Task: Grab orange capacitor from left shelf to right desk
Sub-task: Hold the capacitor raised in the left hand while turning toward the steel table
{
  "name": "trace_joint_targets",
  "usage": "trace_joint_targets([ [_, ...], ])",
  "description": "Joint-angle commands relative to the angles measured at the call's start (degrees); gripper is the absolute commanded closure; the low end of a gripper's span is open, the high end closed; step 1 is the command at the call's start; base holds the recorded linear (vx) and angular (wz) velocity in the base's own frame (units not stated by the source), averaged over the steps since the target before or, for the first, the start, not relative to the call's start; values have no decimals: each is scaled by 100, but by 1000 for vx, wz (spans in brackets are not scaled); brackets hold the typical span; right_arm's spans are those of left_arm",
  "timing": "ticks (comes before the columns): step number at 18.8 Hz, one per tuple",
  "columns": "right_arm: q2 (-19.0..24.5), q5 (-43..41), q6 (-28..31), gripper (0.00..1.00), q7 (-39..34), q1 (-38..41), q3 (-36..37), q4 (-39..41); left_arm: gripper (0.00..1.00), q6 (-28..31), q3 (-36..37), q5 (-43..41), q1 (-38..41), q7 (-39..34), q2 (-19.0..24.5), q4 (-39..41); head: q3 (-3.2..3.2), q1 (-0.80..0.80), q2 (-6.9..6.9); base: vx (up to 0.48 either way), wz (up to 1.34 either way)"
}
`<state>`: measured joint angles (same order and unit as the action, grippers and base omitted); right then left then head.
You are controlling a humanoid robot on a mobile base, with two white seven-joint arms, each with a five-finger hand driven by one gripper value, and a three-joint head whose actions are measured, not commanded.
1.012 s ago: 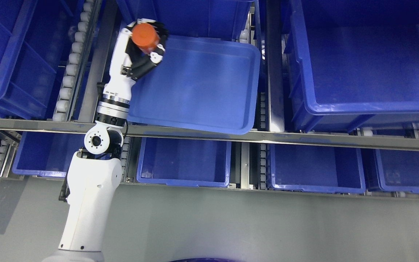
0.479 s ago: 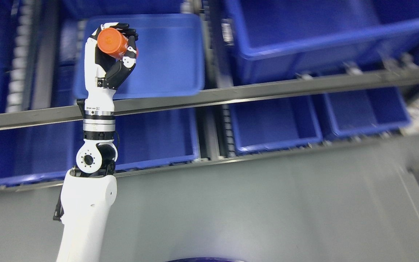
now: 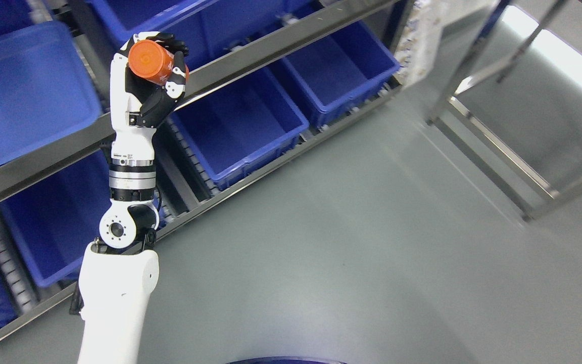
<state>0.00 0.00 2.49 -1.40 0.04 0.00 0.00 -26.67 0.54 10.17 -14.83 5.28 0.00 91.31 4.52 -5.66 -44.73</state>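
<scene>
Orange capacitor (image 3: 150, 61) sits high in the left hand (image 3: 145, 81), black fingers (image 3: 179, 76) curled tight round its barrel, flat end tipped toward the camera and long axis angling up-left. It's clear of the blue bins (image 3: 240, 121), hanging in front of the shelf's front rail (image 3: 250, 48). The metal frame (image 3: 498, 146) at upper right, likely the desk, lies well off to the right, so the carry has to swing rightward across open grey floor (image 3: 346, 263). Right arm's out of shot.

Warehouse storeroom, metal shelf (image 3: 250, 48), blue bins (image 3: 240, 126), grey floor (image 3: 346, 253)
</scene>
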Motion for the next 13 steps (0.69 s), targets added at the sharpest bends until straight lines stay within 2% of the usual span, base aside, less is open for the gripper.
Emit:
trace_joint_targets([
  [1,-100,0,-3,0,-45,-13,62,194,95,-5,288,2,24,158,100,335,0,0,0,-135,-970],
  [4,-100,0,-3,0,-45,-13,62,194,95,-67,517,2,24,158,100,326,0,0,0,-67,-863],
  [13,-100,0,-3,0,-45,-13,62,194,94,-76,1571,2,24,158,100,326,0,0,-1,81,-401],
])
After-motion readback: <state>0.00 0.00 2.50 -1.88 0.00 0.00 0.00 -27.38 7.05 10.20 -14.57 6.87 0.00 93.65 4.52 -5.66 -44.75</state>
